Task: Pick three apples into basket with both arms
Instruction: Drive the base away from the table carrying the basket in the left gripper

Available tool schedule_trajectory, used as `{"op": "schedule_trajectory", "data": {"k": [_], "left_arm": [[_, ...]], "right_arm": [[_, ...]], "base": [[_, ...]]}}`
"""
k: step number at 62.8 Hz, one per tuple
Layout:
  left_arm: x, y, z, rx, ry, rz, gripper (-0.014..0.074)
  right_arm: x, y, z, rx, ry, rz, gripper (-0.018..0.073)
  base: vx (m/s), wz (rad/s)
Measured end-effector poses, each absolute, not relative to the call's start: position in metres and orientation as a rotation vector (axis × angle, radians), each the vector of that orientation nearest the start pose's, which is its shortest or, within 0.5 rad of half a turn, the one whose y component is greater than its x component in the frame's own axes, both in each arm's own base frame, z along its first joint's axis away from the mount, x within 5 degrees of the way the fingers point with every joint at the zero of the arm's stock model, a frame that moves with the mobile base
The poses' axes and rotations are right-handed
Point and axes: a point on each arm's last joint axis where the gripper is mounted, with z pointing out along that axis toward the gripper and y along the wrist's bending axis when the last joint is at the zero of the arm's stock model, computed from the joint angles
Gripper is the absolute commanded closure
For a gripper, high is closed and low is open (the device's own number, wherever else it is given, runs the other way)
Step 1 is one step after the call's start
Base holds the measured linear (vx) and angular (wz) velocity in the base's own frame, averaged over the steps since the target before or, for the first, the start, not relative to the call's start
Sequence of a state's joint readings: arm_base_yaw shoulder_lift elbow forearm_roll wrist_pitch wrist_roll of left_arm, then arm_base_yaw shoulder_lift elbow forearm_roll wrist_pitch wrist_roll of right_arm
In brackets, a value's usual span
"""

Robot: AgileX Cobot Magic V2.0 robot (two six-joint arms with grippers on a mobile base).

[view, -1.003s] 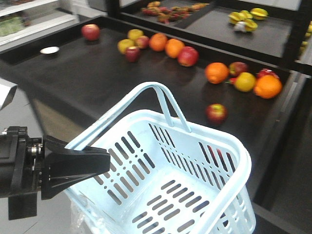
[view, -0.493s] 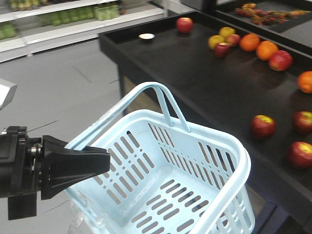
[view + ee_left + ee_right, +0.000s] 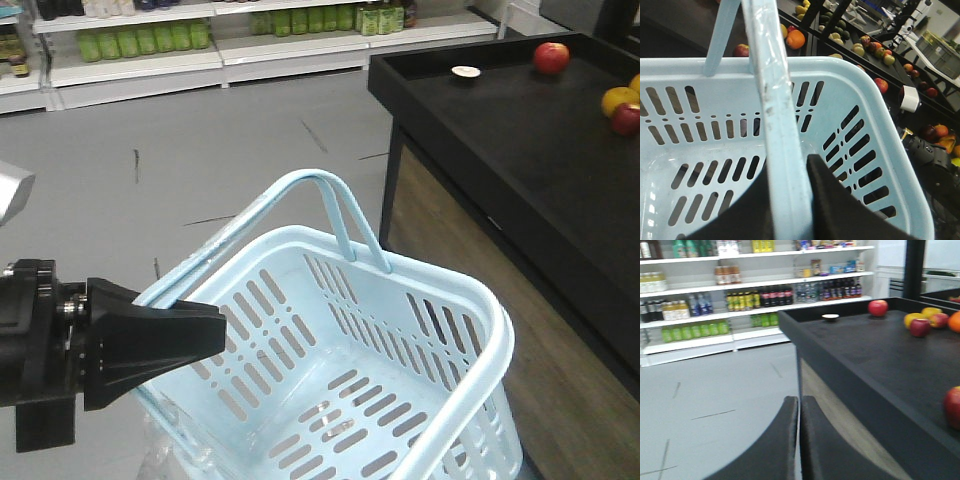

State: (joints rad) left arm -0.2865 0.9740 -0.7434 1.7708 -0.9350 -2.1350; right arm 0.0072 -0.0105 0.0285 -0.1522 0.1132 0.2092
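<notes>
Left fingers (image 3: 840, 200) clamp the arched handle (image 3: 772, 100) of the slotted aqua plastic basket (image 3: 670, 67); right fingers (image 3: 825, 440) meet, empty.

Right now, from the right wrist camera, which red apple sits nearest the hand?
The apple cut by the frame's right edge, closest to the right hand; the others lie far back.

The bench (image 3: 865, 355), seen from the right wrist, carries four red apples (image 3: 878, 307): one at one o'clock, two in the cluster at two o'clock, one at four. That cluster also holds two yellow apples (image 3: 914, 319) and one orange (image 3: 955, 322). One white dish (image 3: 830, 317). One basket (image 3: 430, 275), one handle (image 3: 305, 178).
</notes>
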Motion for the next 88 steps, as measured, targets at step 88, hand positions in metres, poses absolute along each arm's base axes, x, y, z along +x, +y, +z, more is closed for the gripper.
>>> {"op": "schedule_trajectory", "data": {"k": [88], "left_arm": [[0.1486, -0.1185, 0.3421, 0.664, 1.898, -1.228, 0.0603]], "right_arm": [[0.0567, -0.0012, 0.1940, 0.054, 1.613, 0.037, 0.0564]], "base": [[-0.01, 0.42]]}}
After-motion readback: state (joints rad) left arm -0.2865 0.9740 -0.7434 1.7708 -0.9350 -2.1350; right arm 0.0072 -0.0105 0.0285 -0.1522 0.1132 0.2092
